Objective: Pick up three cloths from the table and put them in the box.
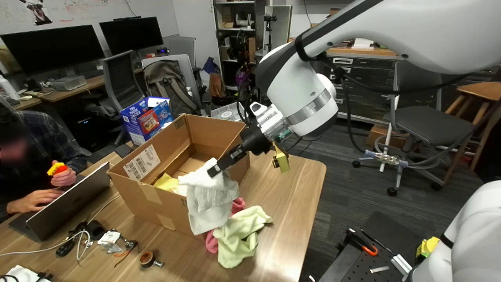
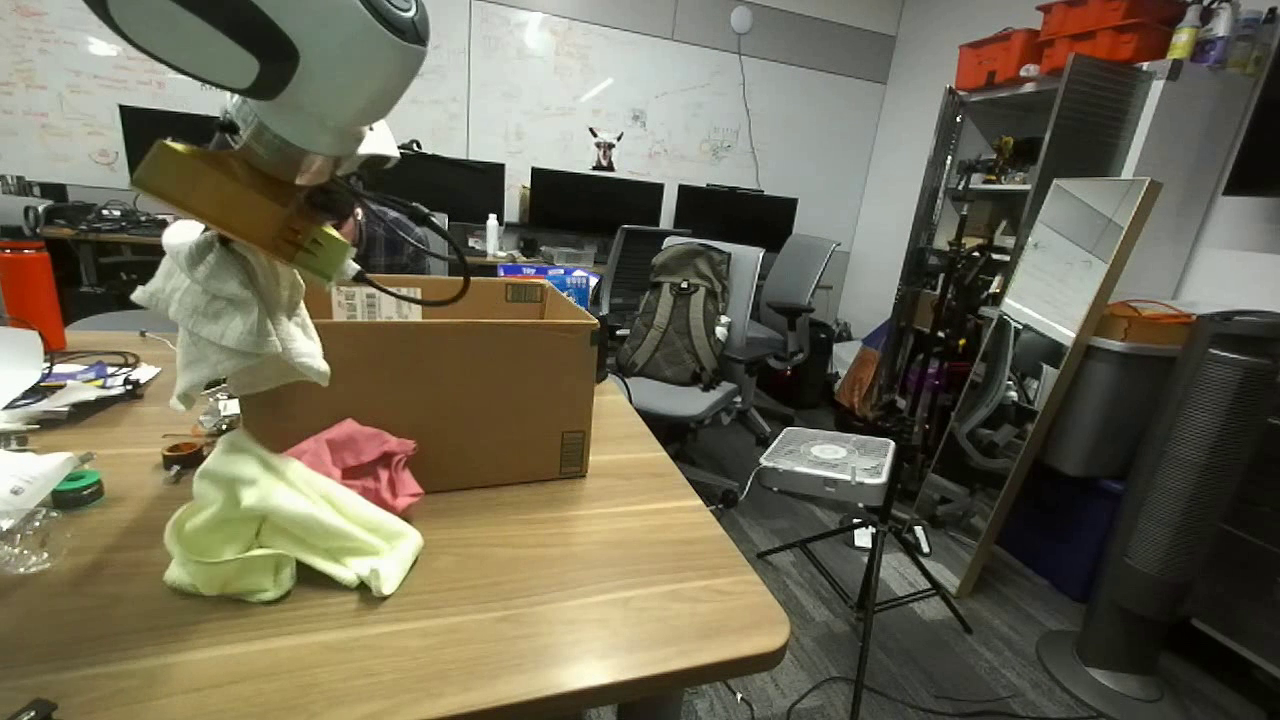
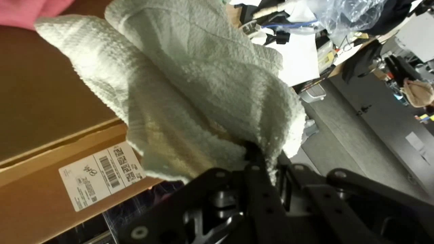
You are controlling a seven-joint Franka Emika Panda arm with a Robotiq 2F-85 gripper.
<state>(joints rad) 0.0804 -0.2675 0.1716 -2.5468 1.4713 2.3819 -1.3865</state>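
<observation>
My gripper [image 1: 214,170] is shut on the cream-white cloth [image 1: 211,201], pinched between the fingers in the wrist view. This cloth [image 2: 240,318] hangs beside the box, its lower end below the rim and above the table [image 1: 291,188]. The open-topped cardboard box [image 2: 500,400] carries a white label [image 3: 101,176] on one wall. Inside it, part of the bright yellow cloth [image 1: 166,182] shows. On the tabletop in front of the box lies the pale yellow-green cloth [image 2: 290,520], crumpled. The fingertips are covered by the white fabric in an exterior view.
A pink cloth [image 2: 365,462] lies against the box, partly under the pale yellow-green one. A tape roll [image 1: 147,259], small parts and cables sit on the table. A person works at a laptop [image 1: 66,203] beside the box. A blue carton [image 1: 146,119] stands behind it.
</observation>
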